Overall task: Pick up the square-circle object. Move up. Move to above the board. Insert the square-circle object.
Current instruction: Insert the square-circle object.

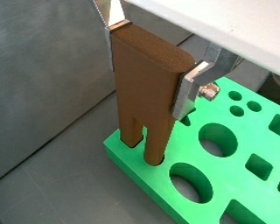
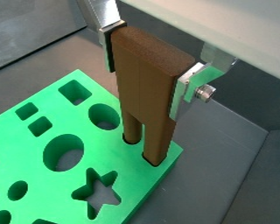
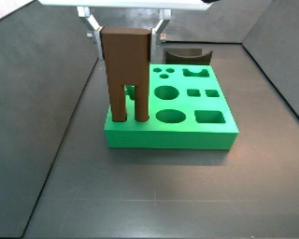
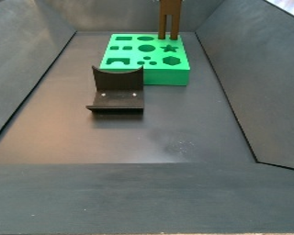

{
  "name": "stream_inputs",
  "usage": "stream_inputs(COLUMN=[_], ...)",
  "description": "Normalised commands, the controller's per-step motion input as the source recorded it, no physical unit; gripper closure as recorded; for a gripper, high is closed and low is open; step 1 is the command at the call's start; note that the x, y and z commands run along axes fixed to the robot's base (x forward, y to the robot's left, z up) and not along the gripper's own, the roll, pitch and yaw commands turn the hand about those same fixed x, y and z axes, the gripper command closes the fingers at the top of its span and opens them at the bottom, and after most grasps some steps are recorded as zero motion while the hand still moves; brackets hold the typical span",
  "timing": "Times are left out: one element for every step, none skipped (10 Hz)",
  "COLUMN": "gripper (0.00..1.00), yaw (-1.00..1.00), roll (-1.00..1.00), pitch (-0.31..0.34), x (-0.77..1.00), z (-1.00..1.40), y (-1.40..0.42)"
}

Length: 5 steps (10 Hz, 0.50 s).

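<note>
The square-circle object (image 1: 143, 96) (image 2: 149, 105) is a tall brown block with two legs. My gripper (image 1: 150, 70) (image 2: 147, 72) is shut on its upper part, one silver finger on each side. It stands upright at a corner of the green board (image 1: 130, 162) (image 2: 143, 188). Both leg tips meet the board's top, seemingly in two holes; how deep they sit I cannot tell. In both side views the square-circle object (image 3: 124, 70) (image 4: 171, 18) rises from the board (image 3: 171, 138) (image 4: 162, 78) under the gripper (image 3: 124, 37).
The dark fixture (image 3: 187, 54) (image 4: 115, 87) stands on the grey floor just beyond one end of the board. Sloping grey walls (image 4: 39, 83) enclose the floor on all sides. Other cut-outs on the board include circles, squares and a star (image 2: 99, 191).
</note>
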Motion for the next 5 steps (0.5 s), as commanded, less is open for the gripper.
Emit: stream_inputs(gripper=[1.00,1.00,1.00,1.00,1.00], yaw=[-0.05,-0.12,-0.13,-0.13,-0.11], roll=[0.14,0.20,0.20,0.21,0.18], pitch=[0.000,0.000,0.000,0.000,-0.041], x=[0.00,0.00,0.00,0.00,0.00], z=[-0.43,-0.56,-0.55,-0.53,-0.49], y=[-0.01,-0.03,-0.06,-0.09,-0.10])
